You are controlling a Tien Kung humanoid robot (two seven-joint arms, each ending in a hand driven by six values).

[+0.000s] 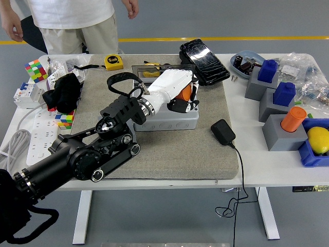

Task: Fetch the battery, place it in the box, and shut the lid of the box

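Our left hand [180,95] reached in from seven o'clock, its fingers curled around the orange battery [185,92], which sat in the grip above the right end of the grey box [167,117]. The open cavity lay mostly to the left, toward nine o'clock of the battery. We could not tell its long axis. The lid [149,67] stood raised at twelve o'clock behind.
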